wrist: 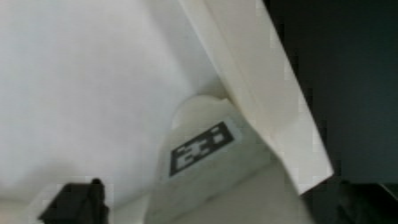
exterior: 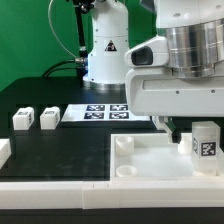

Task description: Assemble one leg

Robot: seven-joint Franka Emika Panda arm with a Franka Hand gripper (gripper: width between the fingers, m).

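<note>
A black table (exterior: 60,150) stands in front of a green wall (exterior: 20,50), and the big white tray part (exterior: 150,165) lies at the near side of the table. The leg (exterior: 205,143) stands upright on the tray part, at its end on the exterior view's right, with its black-and-white tag facing the camera. Whether it sits in a socket cannot be told. The gripper (wrist: 217,204) hangs just above the tray part, over the leg. In the wrist view its dark fingers (wrist: 75,203) are spread wide apart, with the leg ahead between them, so it holds nothing

The leg looks like hard plastic, so it is likely light, stiff and a bit smooth. It would not squash, but it could slip or tip over. The best hold is likely on two flat sides that face away from each other

Off the tray part, toward the exterior view's left, one spare leg (exterior: 22,120) and another spare leg (exterior: 48,118) lie on the table. The marker board (exterior: 105,113) lies just behind the tray part, and the robot's white base (exterior: 105,45) stands farther back. A round socket (exterior: 123,145) shows at the tray part's corner. Its raised rim is near the leg and could bump the fingers
</note>
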